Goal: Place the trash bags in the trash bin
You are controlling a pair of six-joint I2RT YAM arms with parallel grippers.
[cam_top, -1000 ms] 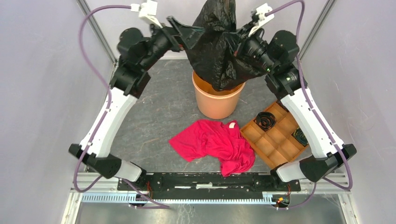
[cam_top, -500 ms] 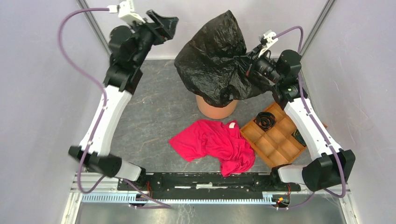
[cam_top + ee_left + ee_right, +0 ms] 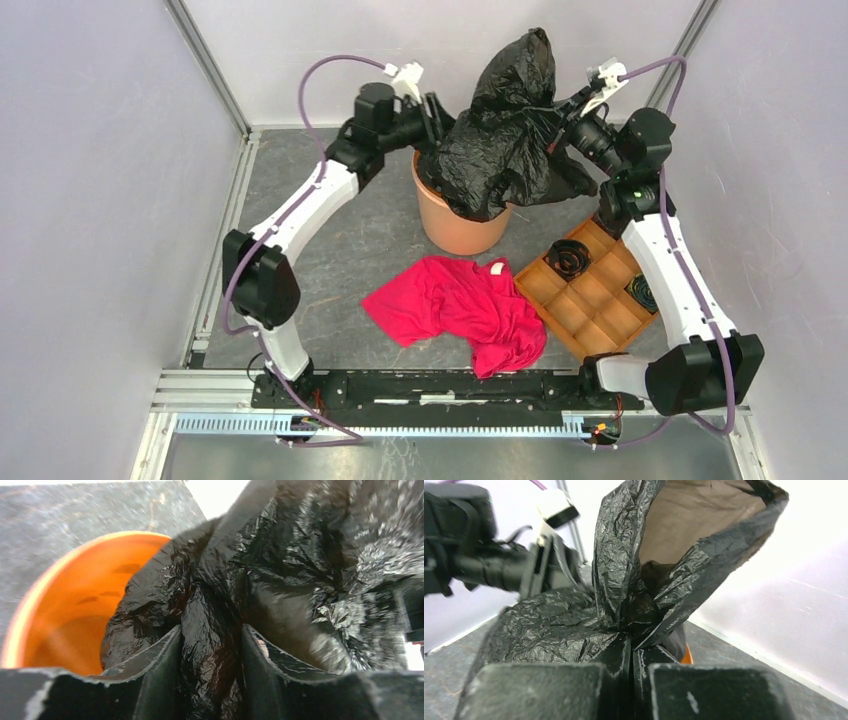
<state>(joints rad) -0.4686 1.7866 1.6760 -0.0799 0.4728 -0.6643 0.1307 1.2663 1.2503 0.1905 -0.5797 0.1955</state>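
Left gripper [image 3: 437, 122] meets the trash bag [image 3: 500, 150] near the top centre of the overhead view, and the right gripper [image 3: 562, 108] grips the same bag from the upper right. The bag's lower end hangs inside the mouth of the trash bin [image 3: 465, 228], while most of the film billows above the rim. A red garment [image 3: 455, 305] lies below the bin and a brown compartment tray [image 3: 592, 292] sits at lower right, both apart from it. From the left wrist, the left gripper [image 3: 210, 660] has its fingers [image 3: 157, 672] half open and closing on a thick fold of bag [image 3: 300, 560] that fills the gap, with the bin's orange inside [image 3: 75, 595] at left. From the right wrist, the right gripper [image 3: 631, 662] is clenched almost flat on a gathered pleat of bag [image 3: 559, 625], whose open mouth stands up at top centre. A sliver of bin [image 3: 687, 656] shows below. The film looks light, limp and slick, and it traps air, so bunched folds near the mouth should give the surest hold. A smooth panel would likely slip.
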